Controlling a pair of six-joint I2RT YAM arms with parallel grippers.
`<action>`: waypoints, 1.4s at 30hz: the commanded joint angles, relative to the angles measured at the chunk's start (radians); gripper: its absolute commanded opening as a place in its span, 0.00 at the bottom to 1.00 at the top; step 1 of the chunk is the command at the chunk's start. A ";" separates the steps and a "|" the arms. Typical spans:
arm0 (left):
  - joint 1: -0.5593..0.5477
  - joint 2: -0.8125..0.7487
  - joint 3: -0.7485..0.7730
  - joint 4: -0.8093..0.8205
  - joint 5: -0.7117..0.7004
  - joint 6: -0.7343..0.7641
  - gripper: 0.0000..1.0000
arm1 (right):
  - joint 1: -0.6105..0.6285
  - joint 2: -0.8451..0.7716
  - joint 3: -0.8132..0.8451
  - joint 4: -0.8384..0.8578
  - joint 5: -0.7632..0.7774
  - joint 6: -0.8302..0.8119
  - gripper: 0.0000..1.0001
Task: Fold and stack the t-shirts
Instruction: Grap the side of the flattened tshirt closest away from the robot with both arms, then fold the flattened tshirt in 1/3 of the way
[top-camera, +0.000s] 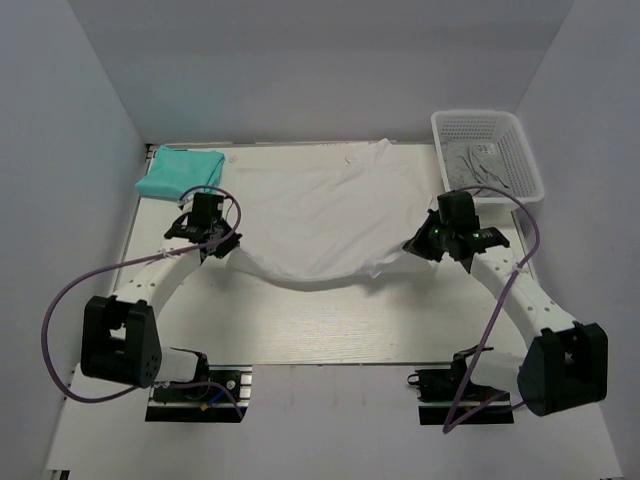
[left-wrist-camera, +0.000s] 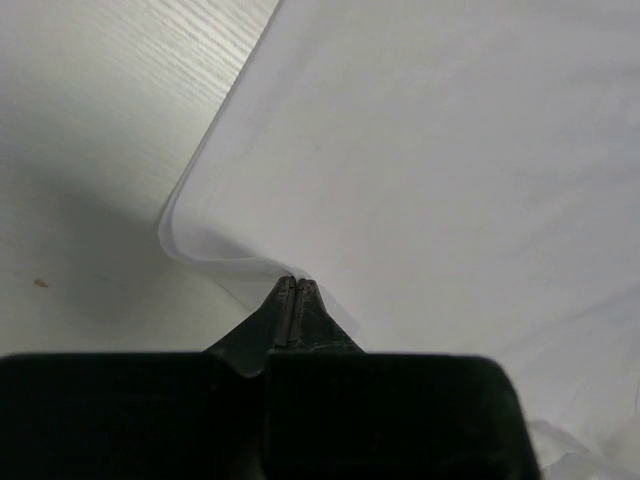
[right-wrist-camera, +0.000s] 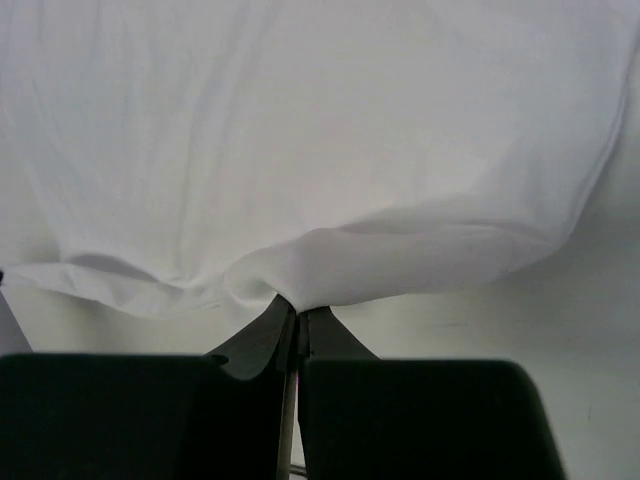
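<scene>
A white t-shirt (top-camera: 315, 205) is spread over the middle of the table, its near hem lifted and sagging between my two grippers. My left gripper (top-camera: 222, 248) is shut on the hem's left corner, and the left wrist view shows the white t-shirt (left-wrist-camera: 450, 150) pinched at my left gripper (left-wrist-camera: 297, 282). My right gripper (top-camera: 412, 247) is shut on the right corner; in its wrist view the white t-shirt (right-wrist-camera: 300, 150) bunches over my right gripper (right-wrist-camera: 302, 308). A folded teal t-shirt (top-camera: 180, 172) lies at the back left.
A white mesh basket (top-camera: 490, 152) with pale cloth inside stands at the back right. Purple cables loop beside both arms. Grey walls close in the table on three sides.
</scene>
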 joint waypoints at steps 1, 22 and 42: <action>0.003 0.038 0.087 0.006 -0.080 0.010 0.00 | -0.029 0.049 0.071 0.109 0.020 -0.025 0.00; 0.062 0.468 0.364 0.117 -0.181 -0.019 0.00 | -0.146 0.649 0.522 0.154 -0.025 -0.117 0.00; 0.052 0.295 0.292 0.135 0.021 0.165 1.00 | -0.091 0.629 0.321 0.338 -0.268 -0.187 0.90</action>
